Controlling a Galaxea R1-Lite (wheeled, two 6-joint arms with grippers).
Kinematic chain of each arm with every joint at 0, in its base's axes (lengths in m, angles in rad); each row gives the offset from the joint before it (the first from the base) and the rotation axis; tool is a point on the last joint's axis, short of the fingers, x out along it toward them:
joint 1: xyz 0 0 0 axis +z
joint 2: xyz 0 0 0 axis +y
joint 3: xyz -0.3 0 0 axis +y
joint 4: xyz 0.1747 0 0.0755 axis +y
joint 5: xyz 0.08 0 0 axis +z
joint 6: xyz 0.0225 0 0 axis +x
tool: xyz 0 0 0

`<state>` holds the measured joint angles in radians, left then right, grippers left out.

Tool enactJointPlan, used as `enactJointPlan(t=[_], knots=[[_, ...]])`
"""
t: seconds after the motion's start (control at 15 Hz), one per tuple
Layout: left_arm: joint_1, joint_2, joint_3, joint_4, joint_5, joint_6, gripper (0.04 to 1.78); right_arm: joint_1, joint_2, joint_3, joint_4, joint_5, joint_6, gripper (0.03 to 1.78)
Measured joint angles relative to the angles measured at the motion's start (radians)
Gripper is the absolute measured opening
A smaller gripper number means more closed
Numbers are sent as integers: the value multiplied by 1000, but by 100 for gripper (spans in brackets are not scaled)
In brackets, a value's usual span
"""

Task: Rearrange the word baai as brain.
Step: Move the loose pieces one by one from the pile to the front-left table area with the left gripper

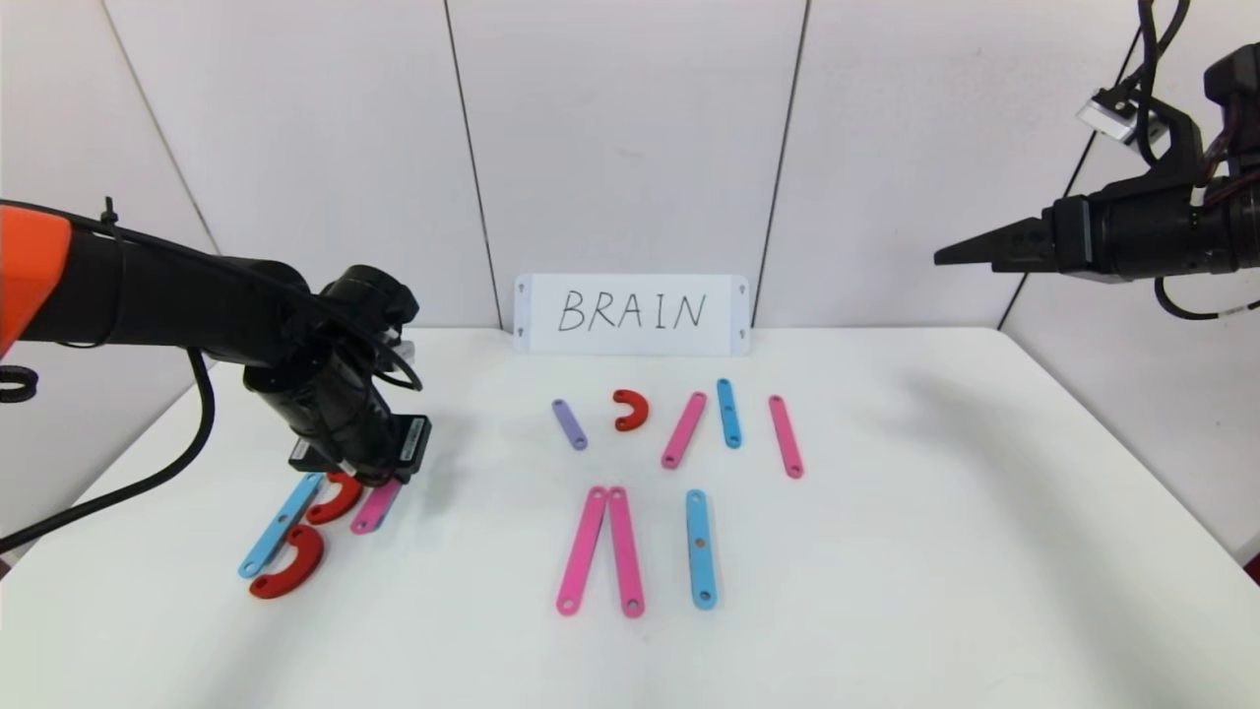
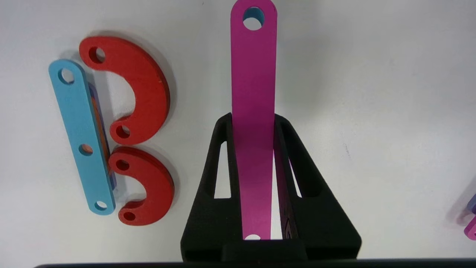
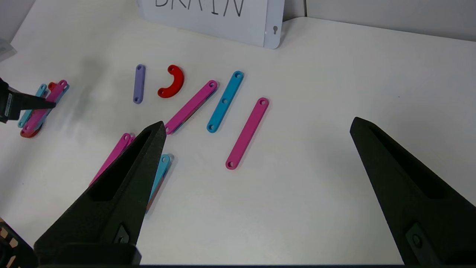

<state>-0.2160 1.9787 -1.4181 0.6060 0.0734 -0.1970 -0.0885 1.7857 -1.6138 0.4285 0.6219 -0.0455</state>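
I saw a white surface (image 1: 886,591) set against pale panelled walls (image 1: 630,138), with a white card (image 1: 632,314) reading BRAIN propped at the back edge. I counted five pink strips, three blue strips, one purple strip (image 1: 569,424) and three red half-rings. My left hand (image 2: 253,123) was low over the surface's left side, pinching one pink strip (image 2: 253,74) between its fingers, just beside a blue strip (image 1: 282,524) and two red half-rings (image 1: 288,565) forming a B. The other pieces of the word lay mid-surface. My right hand (image 3: 256,128) hung high on the right, fingers spread wide, gripping nothing.
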Motion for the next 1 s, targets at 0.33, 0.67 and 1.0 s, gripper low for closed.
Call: enactJointPlan(t=[0.33, 0.67, 1.0], knots=[[-15, -7, 73, -22, 0, -10, 30, 1, 0, 0, 0, 0, 0, 173], [-34, 1, 86, -22, -2, -31, 30, 1, 0, 0, 0, 0, 0, 173], [-39, 12, 94, -22, 0, -31, 30, 1, 0, 0, 0, -1, 0, 173]])
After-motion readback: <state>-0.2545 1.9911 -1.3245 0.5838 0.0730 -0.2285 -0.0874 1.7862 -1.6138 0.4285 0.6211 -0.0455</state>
